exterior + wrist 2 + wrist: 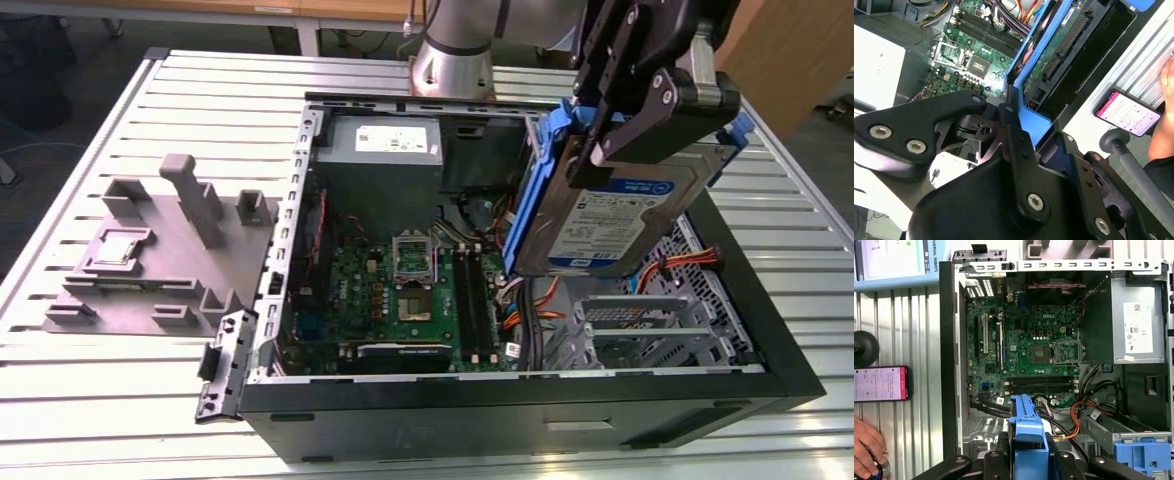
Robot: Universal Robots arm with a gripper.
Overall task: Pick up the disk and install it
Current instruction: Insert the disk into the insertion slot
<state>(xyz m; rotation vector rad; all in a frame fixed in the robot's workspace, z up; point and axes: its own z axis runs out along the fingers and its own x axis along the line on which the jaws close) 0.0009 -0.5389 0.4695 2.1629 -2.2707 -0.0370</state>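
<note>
The silver-grey, blue-bracketed disk [601, 222] is clamped by the black fingers [650, 100] at its 12 o'clock end; it is judged stiff, heavy, fragile.

Exterior and both wrist views (closer) look down on the motherboard [390, 292] [979, 60] [1024, 355].

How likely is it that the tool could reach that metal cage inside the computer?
Probably yes. The tool, shut on the disk, hangs over the open case, and the metal cage sits below with its top open; orange cables lie beside it, not across it.
</note>
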